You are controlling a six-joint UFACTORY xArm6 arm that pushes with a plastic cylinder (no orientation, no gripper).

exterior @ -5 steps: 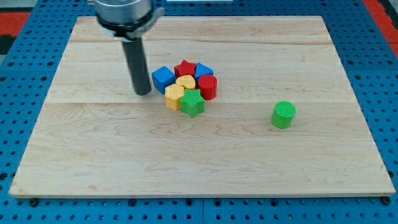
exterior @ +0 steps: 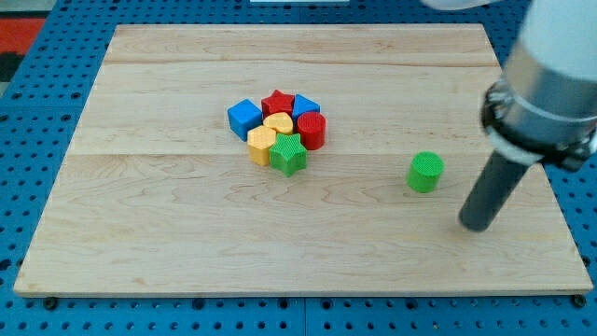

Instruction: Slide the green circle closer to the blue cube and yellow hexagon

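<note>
While the green circle (exterior: 425, 173) sits alone on the tabletop (exterior: 168, 233), well apart from the cluster, the tip (exterior: 476, 224) stands just beyond it, on the side away from the blue cube (exterior: 244, 119) and yellow hexagon (exterior: 261, 145). No fingers exist on this rod. The approach step looks finished; next, the tip likely needs to push the circle toward the cube without scattering the green star (exterior: 289, 154).
</note>
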